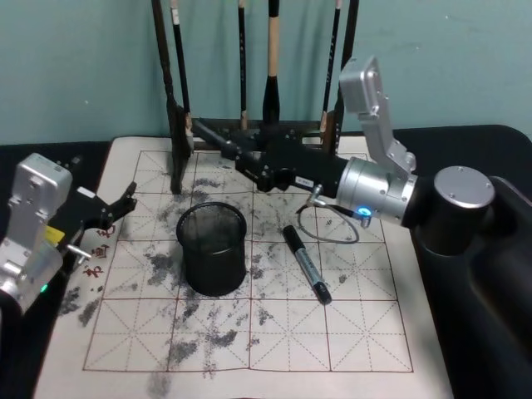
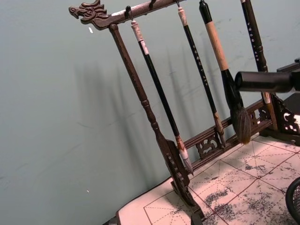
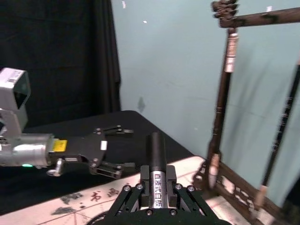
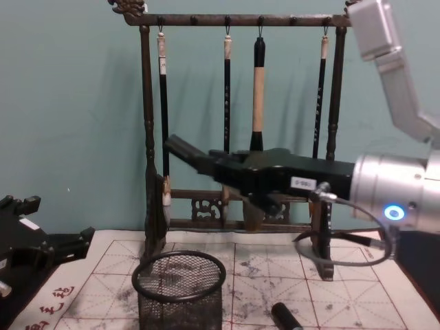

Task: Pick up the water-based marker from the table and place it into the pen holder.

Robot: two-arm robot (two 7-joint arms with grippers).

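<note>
Your right gripper [image 1: 248, 160] clamps the black cylindrical water-based marker [image 4: 180, 148] above and behind the black wire-mesh pen holder [image 1: 212, 249]. Released this level, it could bridge the rim. Your left gripper [image 1: 116, 208] idles, fingers spread, left of the holder.

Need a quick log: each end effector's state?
Left end effector: open, empty.
Right end effector: shut on a marker.

Head camera looks down on the pen holder [image 1: 212, 266]; chest camera faces it low and close, both sharing the brush rack [image 4: 145, 137] behind.
</note>
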